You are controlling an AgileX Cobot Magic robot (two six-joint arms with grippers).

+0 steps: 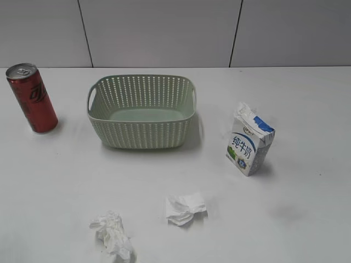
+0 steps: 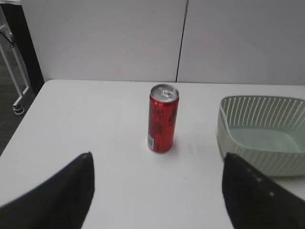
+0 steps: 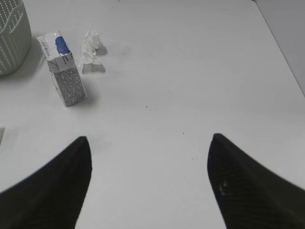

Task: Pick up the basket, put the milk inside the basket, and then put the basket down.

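Observation:
The pale sage-green basket (image 1: 141,112) stands empty and upright at the middle of the white table; it also shows at the right of the left wrist view (image 2: 261,133) and at the top left corner of the right wrist view (image 3: 12,36). The milk carton (image 1: 250,139), white with a blue top, stands to the basket's right, and shows in the right wrist view (image 3: 64,71). My left gripper (image 2: 157,160) is open and empty above the table, short of the can. My right gripper (image 3: 148,143) is open and empty over bare table, right of the milk. Neither gripper appears in the exterior view.
A red soda can (image 1: 32,98) stands left of the basket, also in the left wrist view (image 2: 163,118). Two crumpled white tissues (image 1: 185,209) (image 1: 113,234) lie near the front; one shows beside the milk in the right wrist view (image 3: 90,51). The table's left edge (image 2: 24,119) is well away from the can.

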